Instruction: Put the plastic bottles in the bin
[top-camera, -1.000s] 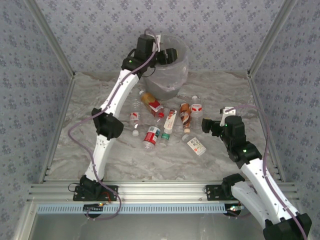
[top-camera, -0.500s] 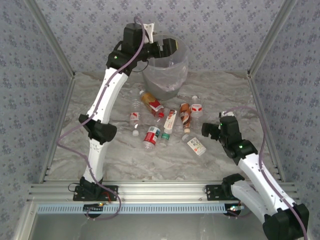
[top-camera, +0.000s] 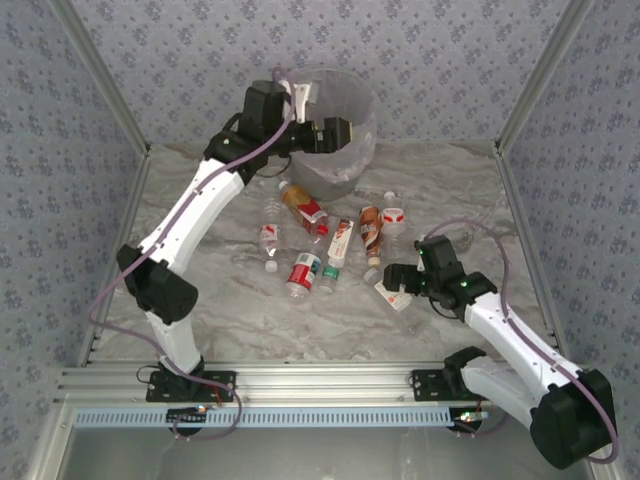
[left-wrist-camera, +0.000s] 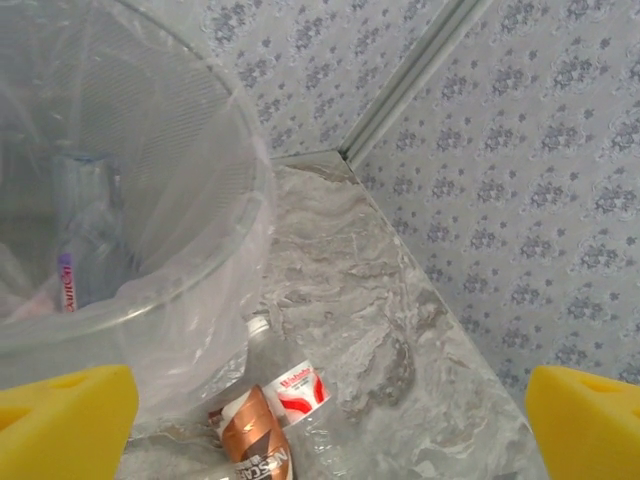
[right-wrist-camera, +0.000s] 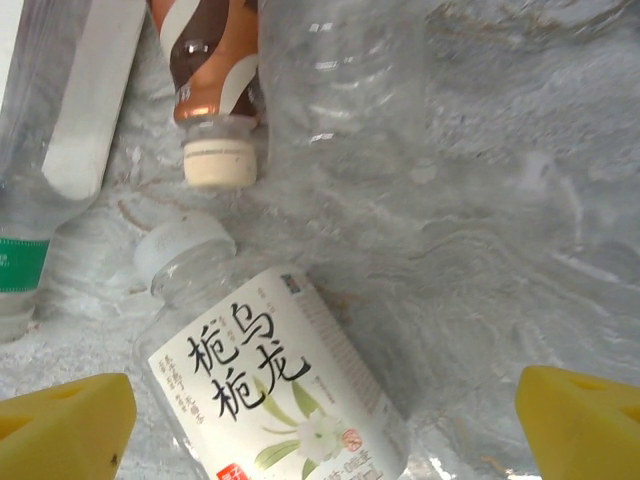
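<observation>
The left gripper (top-camera: 338, 135) hangs splayed wide and empty at the rim of the bin (top-camera: 352, 160), with one clear bottle (left-wrist-camera: 85, 225) lying inside its liner. The right gripper (top-camera: 396, 284), jaws also spread, sits low over a white-labelled bottle (right-wrist-camera: 275, 400) (its cap just beside the cap of a brown-labelled bottle (right-wrist-camera: 210, 60)). The other plastic bottles (top-camera: 303, 272) lie scattered on the table (top-camera: 220, 300) nearby.

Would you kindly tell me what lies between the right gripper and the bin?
In the top view, the brown-labelled bottle lies on the table between the right gripper and the bin.
</observation>
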